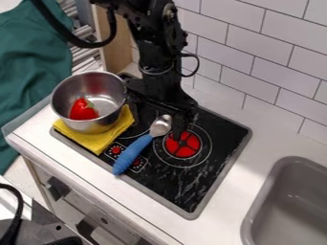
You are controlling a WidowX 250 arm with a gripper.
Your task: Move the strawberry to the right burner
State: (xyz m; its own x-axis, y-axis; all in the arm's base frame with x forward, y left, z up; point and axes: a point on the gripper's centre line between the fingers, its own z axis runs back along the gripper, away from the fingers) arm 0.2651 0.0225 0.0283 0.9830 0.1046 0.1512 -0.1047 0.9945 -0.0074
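White counter (220, 222) runs beneath black two-finger hand (158, 118), which is spread open. Black toy stovetop (179, 189) sits under hand. Left of hand: round silver metal pot (96, 126) on yellow cloth (97, 141). Blue-handled metal spoon (133, 154) lies below hand. Red toy strawberry (83, 111): inside pot.

Your black jointed arm (158, 50) hides part of the flat black stovetop (174, 184); the grey rounded sink (256, 201) (lower right) is cut off.
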